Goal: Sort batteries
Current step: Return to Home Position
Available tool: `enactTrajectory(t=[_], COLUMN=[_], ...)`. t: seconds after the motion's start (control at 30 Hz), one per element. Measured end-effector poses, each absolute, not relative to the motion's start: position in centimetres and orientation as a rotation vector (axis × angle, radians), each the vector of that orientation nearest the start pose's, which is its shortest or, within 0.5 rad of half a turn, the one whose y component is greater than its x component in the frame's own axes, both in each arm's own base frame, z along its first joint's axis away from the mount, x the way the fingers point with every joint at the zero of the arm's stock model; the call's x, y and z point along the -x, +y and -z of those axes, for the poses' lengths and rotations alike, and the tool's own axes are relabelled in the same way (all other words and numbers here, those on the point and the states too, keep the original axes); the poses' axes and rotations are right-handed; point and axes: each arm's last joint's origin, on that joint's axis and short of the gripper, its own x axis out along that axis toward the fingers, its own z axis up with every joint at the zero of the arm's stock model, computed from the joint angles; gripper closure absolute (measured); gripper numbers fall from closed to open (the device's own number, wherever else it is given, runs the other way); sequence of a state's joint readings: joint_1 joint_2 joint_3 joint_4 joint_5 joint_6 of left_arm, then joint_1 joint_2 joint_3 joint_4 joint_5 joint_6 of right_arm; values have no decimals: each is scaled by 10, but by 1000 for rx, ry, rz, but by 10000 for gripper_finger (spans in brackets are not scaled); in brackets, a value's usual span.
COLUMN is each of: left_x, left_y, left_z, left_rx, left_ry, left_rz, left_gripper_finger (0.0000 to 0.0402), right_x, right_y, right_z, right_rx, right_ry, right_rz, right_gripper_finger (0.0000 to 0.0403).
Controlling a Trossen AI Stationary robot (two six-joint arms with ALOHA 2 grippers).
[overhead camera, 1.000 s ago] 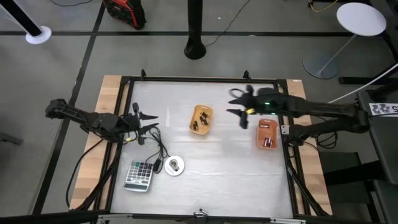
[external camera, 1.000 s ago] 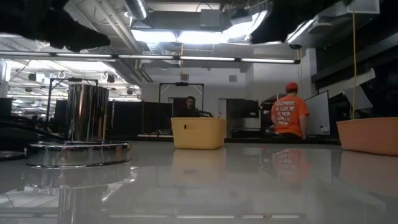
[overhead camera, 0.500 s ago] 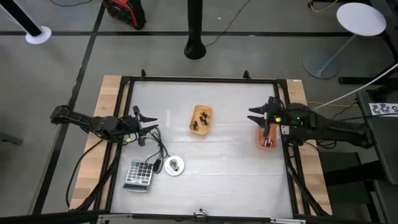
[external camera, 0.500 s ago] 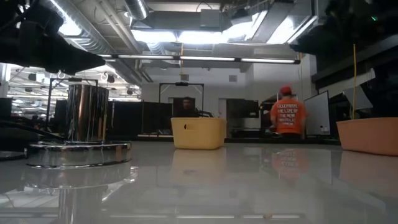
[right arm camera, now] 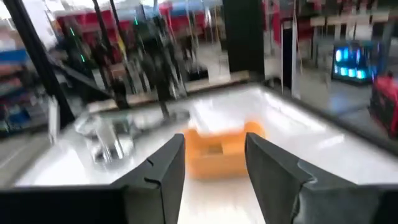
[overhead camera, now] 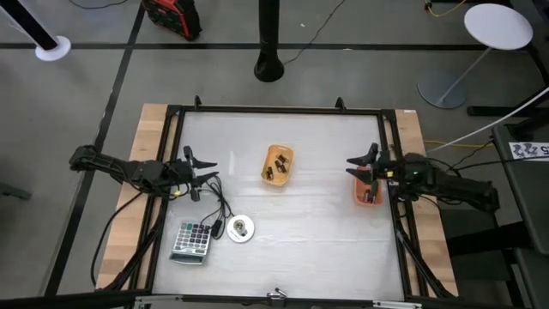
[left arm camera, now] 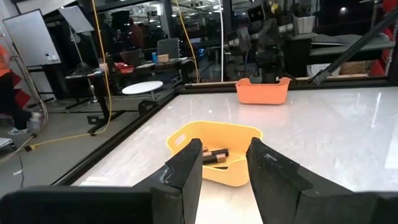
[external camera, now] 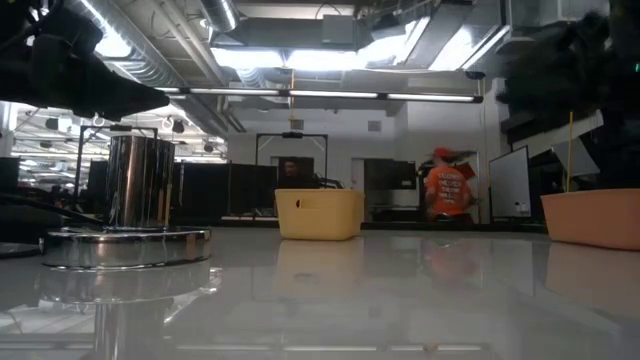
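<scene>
Batteries (overhead camera: 275, 166) lie in a yellow tray (overhead camera: 286, 176) at the table's middle; in the left wrist view they show as dark and coppery cells (left arm camera: 214, 154). More batteries (overhead camera: 370, 196) lie in an orange tray (overhead camera: 362, 185) by the right edge. My right gripper (overhead camera: 357, 165) is open above the orange tray's far end and faces the yellow tray (right arm camera: 217, 152). My left gripper (overhead camera: 202, 171) waits open near the left edge and faces the yellow tray (left arm camera: 217, 174). No loose battery shows on the table.
A calculator (overhead camera: 192, 242) and a round white disc (overhead camera: 240, 228) with a dark cable lie near the left front. In the low view the yellow tray (external camera: 319, 214) and the orange tray (external camera: 592, 218) stand on the white tabletop. A person in orange moves in the room behind.
My right gripper has drawn back from the table's far middle toward the right edge and stands over the orange tray, still open. The left arm has sunk a little. Trays and batteries have not moved.
</scene>
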State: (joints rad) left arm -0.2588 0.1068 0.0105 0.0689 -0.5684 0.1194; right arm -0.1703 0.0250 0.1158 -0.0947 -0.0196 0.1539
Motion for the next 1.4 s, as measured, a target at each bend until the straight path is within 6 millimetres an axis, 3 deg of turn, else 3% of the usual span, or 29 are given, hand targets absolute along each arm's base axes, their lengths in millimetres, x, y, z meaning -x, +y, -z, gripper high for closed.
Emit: enactTrajectory(t=[0.1,0.27,1.4], left_x=[-100,-100,-100], left_y=[-10,-10,-10], left_z=[-165,-165,-165], left_rx=[-130,-130,-131], left_ry=[44,45,47], left_rz=[-309,-308,-308], left_gripper_finger=[284,284,284], right_x=[-94,-98,-99], right_y=[-16,-17,-17], right_z=[-173,-167,-166], right_rx=[-158,-159,-160], right_ry=[60,91,99], right_rz=[169,184,185], right_gripper_finger=[239,239,239])
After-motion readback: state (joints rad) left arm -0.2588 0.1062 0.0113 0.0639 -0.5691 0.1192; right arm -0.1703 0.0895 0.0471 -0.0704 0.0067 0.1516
